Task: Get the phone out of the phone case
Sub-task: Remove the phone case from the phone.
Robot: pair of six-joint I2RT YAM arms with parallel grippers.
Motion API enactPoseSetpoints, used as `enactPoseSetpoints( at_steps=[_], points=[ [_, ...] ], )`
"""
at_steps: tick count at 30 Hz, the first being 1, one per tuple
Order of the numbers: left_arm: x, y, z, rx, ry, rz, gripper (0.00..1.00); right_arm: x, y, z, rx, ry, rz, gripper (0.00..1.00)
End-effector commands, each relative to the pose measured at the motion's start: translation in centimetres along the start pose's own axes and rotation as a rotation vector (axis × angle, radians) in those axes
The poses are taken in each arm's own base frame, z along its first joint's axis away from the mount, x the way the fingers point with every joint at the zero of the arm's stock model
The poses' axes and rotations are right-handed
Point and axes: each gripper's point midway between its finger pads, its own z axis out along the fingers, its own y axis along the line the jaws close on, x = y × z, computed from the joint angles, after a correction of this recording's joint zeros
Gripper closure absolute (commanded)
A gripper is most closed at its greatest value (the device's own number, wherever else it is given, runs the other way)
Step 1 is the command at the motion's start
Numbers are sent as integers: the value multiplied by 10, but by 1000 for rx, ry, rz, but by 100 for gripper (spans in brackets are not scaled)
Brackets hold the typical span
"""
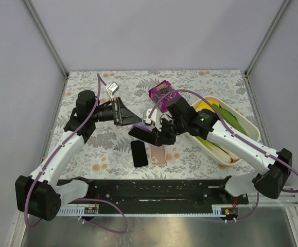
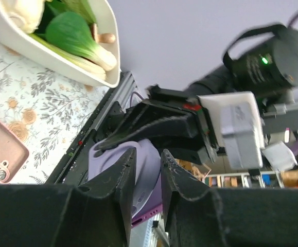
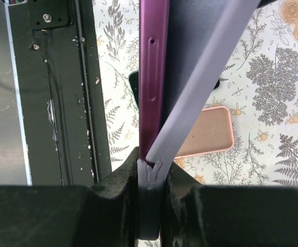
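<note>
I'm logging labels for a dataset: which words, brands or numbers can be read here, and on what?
No text is legible in any view.
purple box: has print, too small to read.
white housing on the right arm: faint marking, too blurred to read.

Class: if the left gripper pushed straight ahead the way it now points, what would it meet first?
Beyond the lavender phone case at its fingertips, the left gripper would most likely meet the right gripper directly ahead, though depth is unclear.
</note>
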Motion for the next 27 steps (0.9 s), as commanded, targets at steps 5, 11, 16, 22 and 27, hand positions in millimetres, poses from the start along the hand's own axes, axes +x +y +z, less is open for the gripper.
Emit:
enactPoseSetpoints(
  at_steps=[5,11,16,22,27],
  points=[
    [-30,39,-10,-216,-147,-8,100,-71,10,-34,18,-214,-201,100],
    [-24,2,-12,-125,-95,195,100,-75,6,-32,-9,-243,-110,100],
    [0,-16,-8,-66,17,390,100,-87,2,-41,-72,-322,-13,100],
    [23,-19,-12,12,106,509,100,-92,1,-48,-130,-372,68,100],
    [38,-24,-14,77,158,548,100,-96,-6,-51,-161,-414,133,100]
  ],
)
